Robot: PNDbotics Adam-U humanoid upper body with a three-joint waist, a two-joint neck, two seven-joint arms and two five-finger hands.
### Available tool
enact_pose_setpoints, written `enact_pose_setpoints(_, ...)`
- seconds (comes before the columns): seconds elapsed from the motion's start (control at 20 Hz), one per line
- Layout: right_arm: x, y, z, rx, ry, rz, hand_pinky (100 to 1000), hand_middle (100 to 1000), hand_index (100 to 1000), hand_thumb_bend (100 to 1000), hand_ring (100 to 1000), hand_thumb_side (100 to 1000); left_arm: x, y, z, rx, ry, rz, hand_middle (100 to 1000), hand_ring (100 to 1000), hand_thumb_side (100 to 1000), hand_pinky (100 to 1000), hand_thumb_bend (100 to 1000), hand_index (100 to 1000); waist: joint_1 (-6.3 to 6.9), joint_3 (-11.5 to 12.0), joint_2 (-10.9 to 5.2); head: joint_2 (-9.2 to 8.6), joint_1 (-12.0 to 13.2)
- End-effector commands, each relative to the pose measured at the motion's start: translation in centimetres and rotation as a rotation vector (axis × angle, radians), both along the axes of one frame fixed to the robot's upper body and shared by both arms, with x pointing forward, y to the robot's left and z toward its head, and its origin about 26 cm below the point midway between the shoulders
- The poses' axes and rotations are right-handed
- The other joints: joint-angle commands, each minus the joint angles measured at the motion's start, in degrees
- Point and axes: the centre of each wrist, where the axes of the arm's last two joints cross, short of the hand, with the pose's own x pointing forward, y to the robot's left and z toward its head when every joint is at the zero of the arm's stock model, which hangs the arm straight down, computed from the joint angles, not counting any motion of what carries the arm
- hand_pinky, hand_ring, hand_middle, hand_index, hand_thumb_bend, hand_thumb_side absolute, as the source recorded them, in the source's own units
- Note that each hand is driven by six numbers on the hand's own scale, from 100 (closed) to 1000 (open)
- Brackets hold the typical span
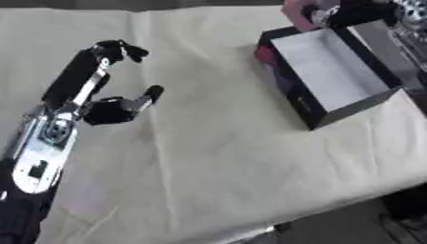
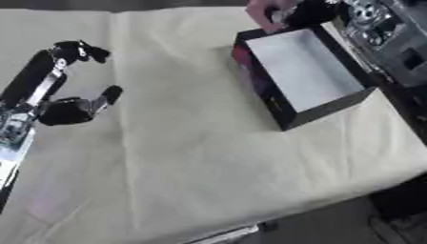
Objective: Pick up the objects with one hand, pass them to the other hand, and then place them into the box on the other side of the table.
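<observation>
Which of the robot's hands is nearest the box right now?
The right hand, at the far end of the box beside something pink. The left hand hangs open and empty, well away.

Empty-handed left hand [image 2: 63, 110], black box [image 2: 302, 76]

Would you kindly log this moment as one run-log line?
left hand: open, empty, above cream tablecloth | right hand: at far rim of black open-topped box, pink object there, grip unclear
</observation>
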Motion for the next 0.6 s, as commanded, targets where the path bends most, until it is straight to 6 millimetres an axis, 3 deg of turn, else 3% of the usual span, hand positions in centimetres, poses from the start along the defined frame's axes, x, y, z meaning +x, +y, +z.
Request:
enact_pose_setpoints(0.05,-0.4,-1.8,1.4,-0.010,-0.045,-0.060,679,461,569,255,625,100,0.0,0.2,1.3,-0.012,-0.037,0.000,626,775,662,741,401,803,0.41,0.06,-1.34,-0.11,-0.31)
enact_pose_setpoints(0.6,0.4,-6.0,-1.7,0.048,0.045,-0.151,685,479,589,246,634,100,-0.2,0.0,1.9,-0.021,-0.051,-0.007,627,776,659,741,401,803,0.78,0.76,-0.84,-0.11,-1.54)
